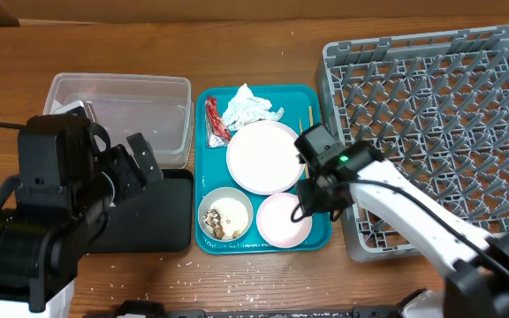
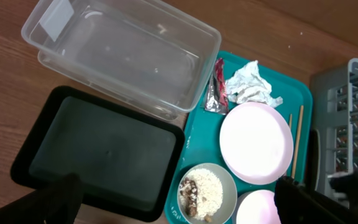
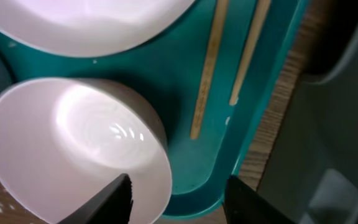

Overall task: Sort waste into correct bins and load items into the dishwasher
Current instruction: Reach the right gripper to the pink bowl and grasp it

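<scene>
- Two grippers in view, neither clamped on anything.
- Left gripper point(image 2: 178, 186): fingers point(image 2: 55, 202) spread wide, hanging above the far edge of the black tray point(image 2: 98, 149), where it meets the clear tub.
- Right gripper point(image 3: 178, 186): fingers point(image 3: 114, 200) apart, straddling the rim of the pink bowl point(image 3: 73, 143). One over the bowl's inside, the other outside it above the teal tray's edge. Contact with the rim impossible to tell.
- Pink bowl: upright in the teal tray's near right corner, just beside the plate point(image 1: 263, 156).
- Cream bowl point(image 1: 225, 216): left of the pink bowl on the same tray, with rice-like crumbs point(image 2: 204, 190) inside.
- Plate: flat in the middle of the teal tray.
- Tissue point(image 1: 250, 108): crumpled at the teal tray's far edge, with the red-and-silver wrapper point(image 1: 213, 119) just to its left.
- Chopsticks point(image 3: 207, 81): a pair lying side by side, roughly parallel, on the teal tray between the plate and the tray's right rim.
- Clear tub point(image 1: 117, 106): left of the teal tray on the far side, with the black tray directly in front of it.
- Grey dish rack point(image 1: 440, 132): right of the teal tray on the wooden table point(image 1: 263, 44), close to the tray's right rim.
</scene>
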`<move>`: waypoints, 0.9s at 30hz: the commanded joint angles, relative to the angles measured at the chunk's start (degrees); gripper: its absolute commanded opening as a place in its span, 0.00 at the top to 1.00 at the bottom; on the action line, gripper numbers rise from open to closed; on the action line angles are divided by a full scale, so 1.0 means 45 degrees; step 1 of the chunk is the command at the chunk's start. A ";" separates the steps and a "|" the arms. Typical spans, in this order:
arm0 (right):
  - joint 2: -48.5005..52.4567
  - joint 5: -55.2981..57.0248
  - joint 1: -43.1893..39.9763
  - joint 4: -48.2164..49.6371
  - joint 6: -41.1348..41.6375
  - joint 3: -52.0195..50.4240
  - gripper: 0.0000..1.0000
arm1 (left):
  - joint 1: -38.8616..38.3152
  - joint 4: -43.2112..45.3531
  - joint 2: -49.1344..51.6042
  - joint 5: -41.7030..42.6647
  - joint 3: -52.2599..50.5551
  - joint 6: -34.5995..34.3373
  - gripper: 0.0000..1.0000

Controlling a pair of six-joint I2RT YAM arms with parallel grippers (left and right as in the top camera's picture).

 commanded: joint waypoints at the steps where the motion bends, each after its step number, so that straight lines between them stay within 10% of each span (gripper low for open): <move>1: 0.0743 -0.0743 0.0063 0.0078 -0.0855 -0.0044 0.55 | -0.0087 0.0000 0.0199 -0.0350 0.0141 -0.0170 0.00; 27: 0.1792 0.0559 0.0408 0.0563 -0.1336 -0.0049 0.82 | -0.0087 -0.1132 0.2458 0.0165 0.0141 -0.0155 0.00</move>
